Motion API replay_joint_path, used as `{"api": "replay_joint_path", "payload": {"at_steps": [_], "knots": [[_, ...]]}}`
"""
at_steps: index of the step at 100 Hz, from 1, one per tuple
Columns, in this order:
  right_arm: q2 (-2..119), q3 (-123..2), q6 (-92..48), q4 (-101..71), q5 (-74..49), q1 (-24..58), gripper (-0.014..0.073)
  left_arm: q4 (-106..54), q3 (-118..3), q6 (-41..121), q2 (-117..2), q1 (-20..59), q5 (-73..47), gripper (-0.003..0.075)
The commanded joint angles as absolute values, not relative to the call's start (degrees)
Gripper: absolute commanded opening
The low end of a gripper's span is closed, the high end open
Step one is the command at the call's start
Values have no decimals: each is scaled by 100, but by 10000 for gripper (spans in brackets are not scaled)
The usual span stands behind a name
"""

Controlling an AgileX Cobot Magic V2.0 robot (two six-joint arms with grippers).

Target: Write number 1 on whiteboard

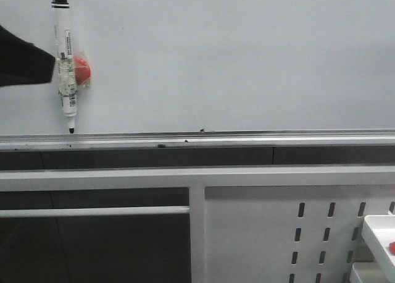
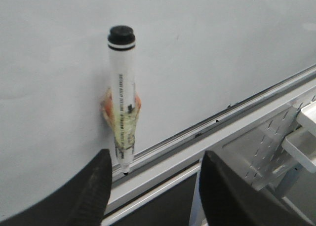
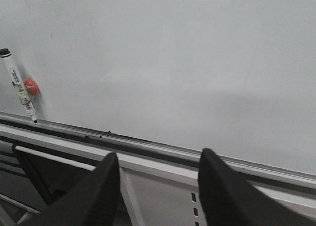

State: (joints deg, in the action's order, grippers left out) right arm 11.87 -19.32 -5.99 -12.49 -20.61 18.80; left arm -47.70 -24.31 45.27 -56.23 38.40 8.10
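Note:
The whiteboard (image 1: 247,60) fills the upper part of every view, and no number 1 stroke shows on it. A white marker (image 1: 64,54) with a black top end hangs upright on the board, tip down just above the rail. It is taped to a red magnet (image 1: 83,70). My left gripper (image 1: 24,63) is at the marker's left side. In the left wrist view it (image 2: 157,159) is open and empty, with the marker (image 2: 122,88) just beyond one finger. My right gripper (image 3: 158,156) is open and empty, far from the marker (image 3: 17,85).
A silver rail (image 1: 247,138) runs along the board's lower edge, with small dark specks on it. Below are a white frame bar and a white perforated panel (image 1: 278,233). A white tray (image 1: 379,233) holding something red sits at the lower right.

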Motion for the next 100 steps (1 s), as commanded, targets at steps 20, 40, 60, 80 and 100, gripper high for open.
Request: {"api": "replay_joint_path", "payload": {"at_steps": [20, 40, 60, 80, 100], "knots": [[1299, -2119, -680, -1204, -1661, 1867, 328, -4946, -2617, 3639, -6383, 4165, 2323, 369], [1299, -2119, -680, -1204, -1661, 1867, 328, -4946, -2691, 3383, -6814, 4165, 2686, 369], [1299, -2119, -680, -1215, -1661, 1867, 328, -4946, -2868, 2939, -7258, 4165, 2973, 369], [1299, -2119, -680, -1266, -1661, 1867, 328, -4946, -2935, 2907, -7547, 4165, 3005, 350], [1299, -2119, -680, -1298, -1661, 1867, 328, -4946, -2935, 2907, -7565, 4165, 3206, 166]]}}
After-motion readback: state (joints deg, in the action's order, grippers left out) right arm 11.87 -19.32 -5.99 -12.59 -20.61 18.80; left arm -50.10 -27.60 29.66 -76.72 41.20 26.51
